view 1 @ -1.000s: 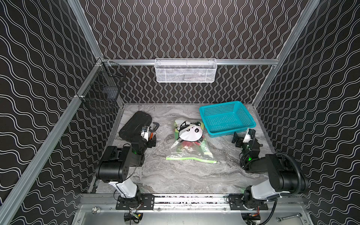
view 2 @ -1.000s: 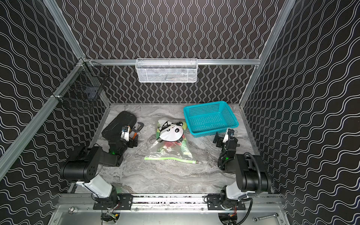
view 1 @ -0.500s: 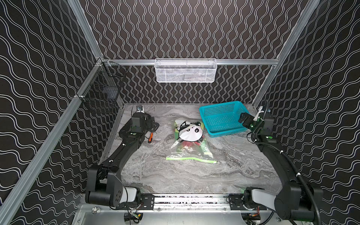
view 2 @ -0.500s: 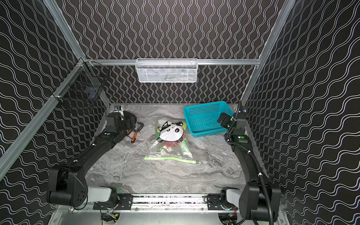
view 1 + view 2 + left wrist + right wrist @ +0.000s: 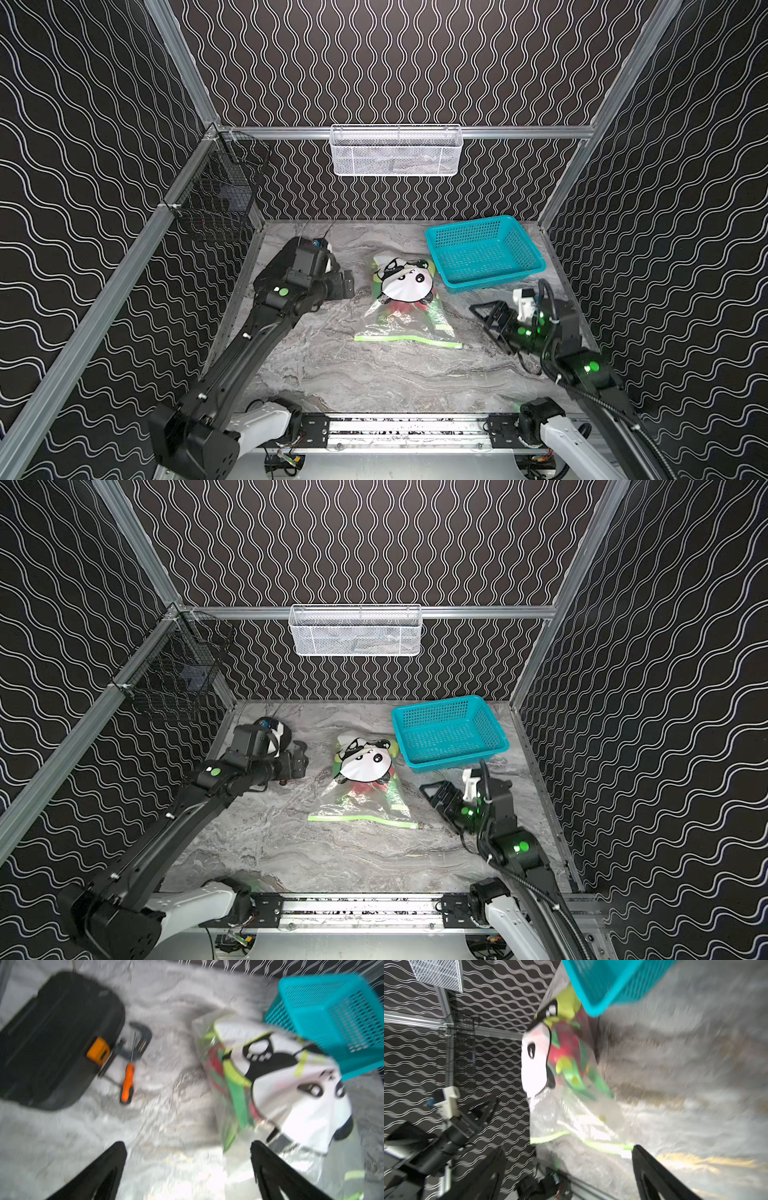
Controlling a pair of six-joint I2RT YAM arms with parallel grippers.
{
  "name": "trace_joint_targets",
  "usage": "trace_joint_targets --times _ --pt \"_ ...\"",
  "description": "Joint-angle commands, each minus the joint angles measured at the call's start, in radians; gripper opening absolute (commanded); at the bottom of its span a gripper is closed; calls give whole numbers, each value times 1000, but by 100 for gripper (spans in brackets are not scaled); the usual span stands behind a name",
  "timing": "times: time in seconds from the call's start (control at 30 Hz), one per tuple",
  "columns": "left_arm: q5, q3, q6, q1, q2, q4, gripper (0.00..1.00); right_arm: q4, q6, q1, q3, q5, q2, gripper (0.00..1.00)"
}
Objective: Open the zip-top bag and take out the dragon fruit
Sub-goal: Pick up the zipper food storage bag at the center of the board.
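The zip-top bag [image 5: 415, 328] lies flat mid-table with its panda print toward the back and its lime-green zip strip [image 5: 407, 340] toward the front; both top views show it [image 5: 368, 808]. Red-and-green dragon fruit [image 5: 400, 308] shows through the clear plastic, also in the left wrist view [image 5: 216, 1064] and the right wrist view [image 5: 566, 1049]. My left gripper [image 5: 348, 284] hangs open just left of the bag, apart from it [image 5: 187, 1145]. My right gripper [image 5: 482, 318] is open, high above the table, right of the zip strip's end [image 5: 569, 1148].
A teal mesh basket [image 5: 494, 278] stands at the back right, touching the bag's far corner. A black case [image 5: 52, 1043], an orange screwdriver [image 5: 127, 1082] and a clamp [image 5: 141, 1039] lie at the back left. Wire baskets hang on the back wall [image 5: 395, 151] and the left rail [image 5: 216, 199].
Both arms unfolded from their rest pose, reached toward the back, and now hang high beside the bag, the left on its left, the right by the zip end. The bag has not moved.
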Motion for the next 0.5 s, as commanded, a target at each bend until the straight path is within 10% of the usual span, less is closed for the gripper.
trace_joint_targets --times 0.0,0.47 --pt "53 -9 -25 -28 -23 -105 97 12 237 79 -94 -54 -24 92" --pt "28 41 100 -108 -86 -126 97 716 343 427 -291 213 275 94"
